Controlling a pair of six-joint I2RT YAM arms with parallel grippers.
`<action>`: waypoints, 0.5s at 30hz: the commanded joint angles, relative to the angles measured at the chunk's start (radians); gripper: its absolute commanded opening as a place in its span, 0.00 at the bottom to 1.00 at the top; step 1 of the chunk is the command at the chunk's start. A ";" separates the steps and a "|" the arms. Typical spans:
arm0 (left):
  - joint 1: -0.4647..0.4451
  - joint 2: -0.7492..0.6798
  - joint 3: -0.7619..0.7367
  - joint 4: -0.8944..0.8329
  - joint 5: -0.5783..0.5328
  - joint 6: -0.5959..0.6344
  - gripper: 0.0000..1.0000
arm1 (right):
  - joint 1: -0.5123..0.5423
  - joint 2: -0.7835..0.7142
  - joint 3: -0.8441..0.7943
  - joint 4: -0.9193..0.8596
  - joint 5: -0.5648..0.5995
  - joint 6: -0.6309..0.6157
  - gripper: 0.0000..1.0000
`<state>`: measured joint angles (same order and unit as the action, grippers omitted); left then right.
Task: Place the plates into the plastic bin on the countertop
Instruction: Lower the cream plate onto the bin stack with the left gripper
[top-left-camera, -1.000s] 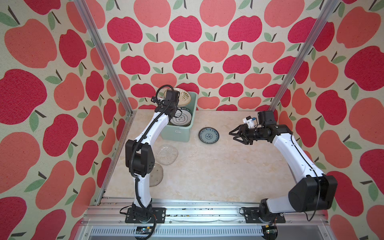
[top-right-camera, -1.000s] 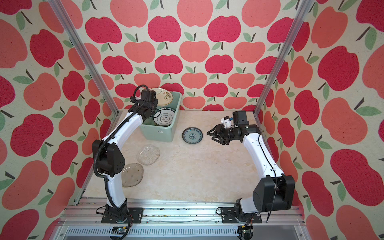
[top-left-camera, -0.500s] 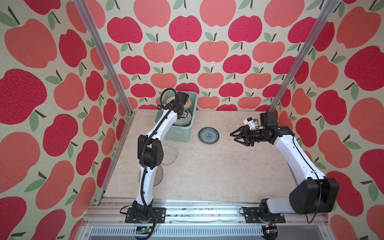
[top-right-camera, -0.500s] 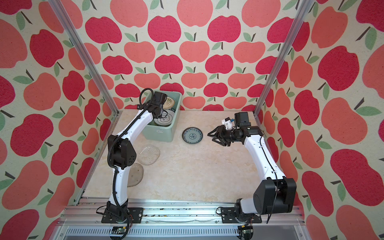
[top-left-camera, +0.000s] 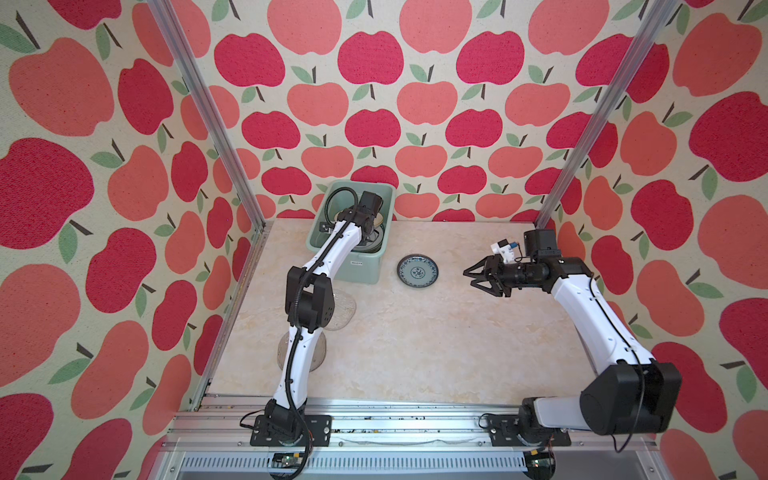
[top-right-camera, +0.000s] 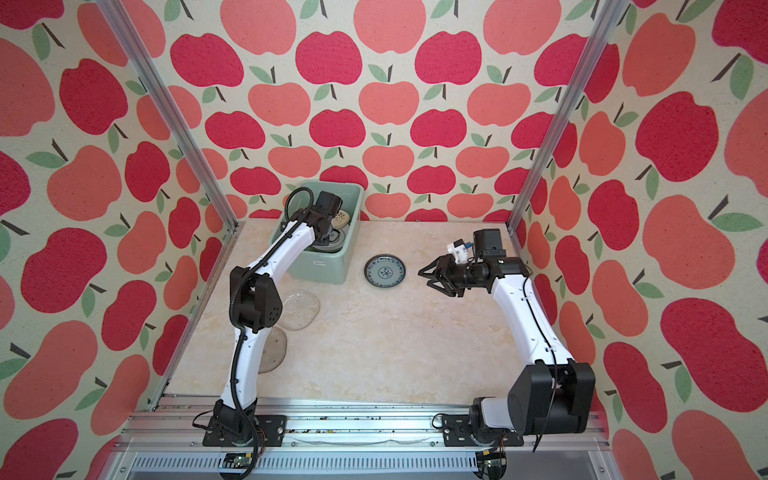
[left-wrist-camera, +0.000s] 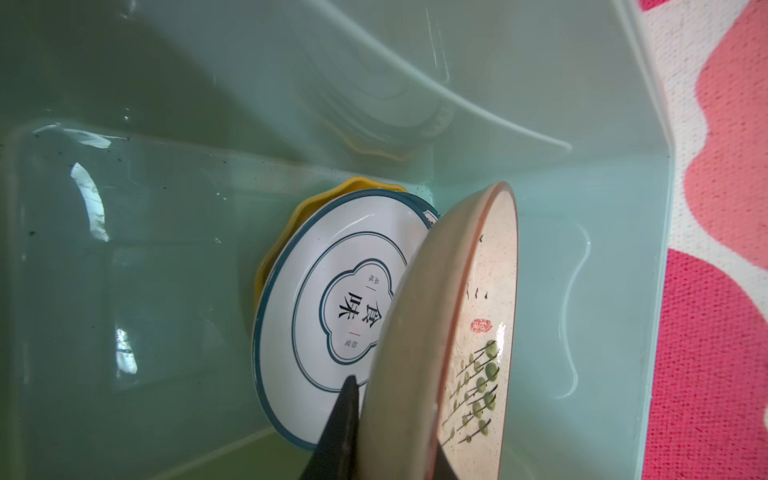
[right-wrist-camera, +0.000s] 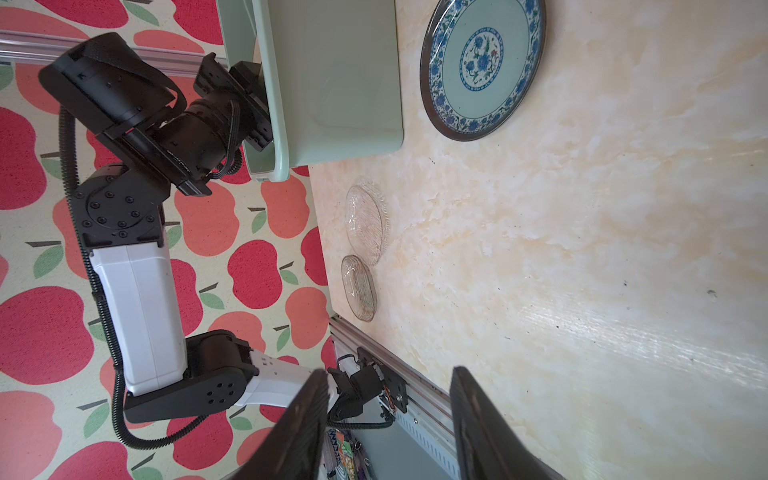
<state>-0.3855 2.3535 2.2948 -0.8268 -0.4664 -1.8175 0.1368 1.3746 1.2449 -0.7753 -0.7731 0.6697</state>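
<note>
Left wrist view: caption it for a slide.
Left end effector grips tilted cream plate inside bin, beside blue-rimmed plate.

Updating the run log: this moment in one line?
left gripper: shut on cream plate, in bin | right gripper: open, empty | on countertop: blue plate, two glass plates

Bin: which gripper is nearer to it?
Left. The left gripper is inside the bin, shut on a cream plate; the right gripper hovers open beyond the blue plate.
</note>
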 joint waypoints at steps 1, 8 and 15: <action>0.008 0.010 0.062 0.011 -0.033 -0.032 0.00 | -0.005 -0.012 -0.001 0.008 -0.023 -0.021 0.50; 0.021 0.046 0.067 -0.015 -0.012 -0.031 0.00 | -0.005 -0.007 0.001 0.011 -0.025 -0.021 0.50; 0.027 0.073 0.072 -0.026 0.016 -0.020 0.01 | -0.004 0.000 0.006 0.011 -0.025 -0.021 0.50</action>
<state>-0.3637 2.4241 2.3051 -0.8680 -0.4343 -1.8206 0.1368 1.3746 1.2449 -0.7731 -0.7773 0.6701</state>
